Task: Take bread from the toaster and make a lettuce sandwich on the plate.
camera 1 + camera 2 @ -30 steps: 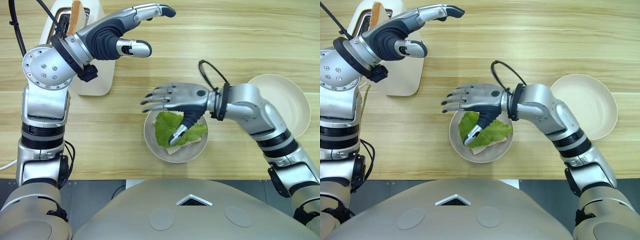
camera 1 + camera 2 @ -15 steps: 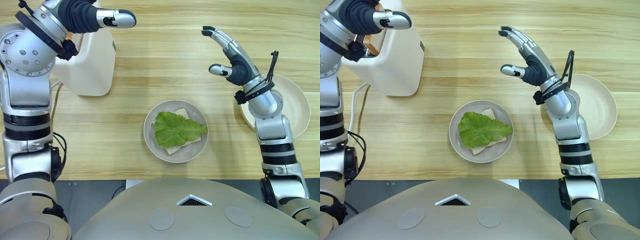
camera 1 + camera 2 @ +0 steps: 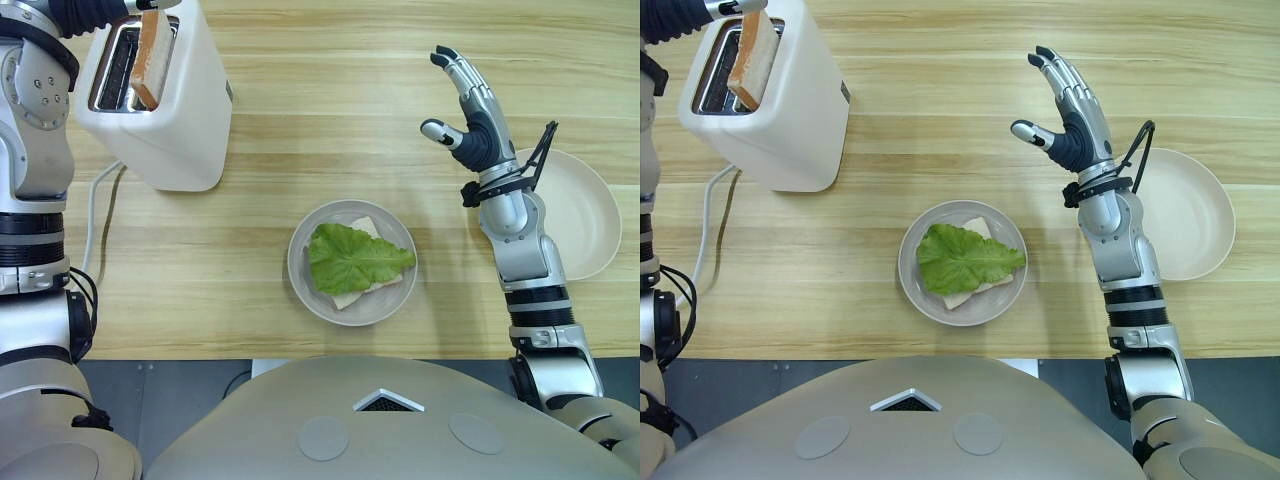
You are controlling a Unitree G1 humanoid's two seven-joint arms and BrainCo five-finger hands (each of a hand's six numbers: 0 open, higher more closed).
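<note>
A white toaster stands at the far left with one slice of bread sticking up from its slot. My left hand is at the top left edge, a fingertip right over the top of the slice; its grasp is cut off by the edge. A grey plate in the middle holds a bread slice with a green lettuce leaf on top. My right hand is raised and open to the right of the plate, holding nothing.
A cream bowl sits at the right, just behind my right forearm. The toaster's white cable runs down the left side of the wooden table.
My right hand has left the lettuce on the plate, drawn back to the right and lifted. My left hand has moved up and left to the picture's edge, uncovering the toaster and its slice.
</note>
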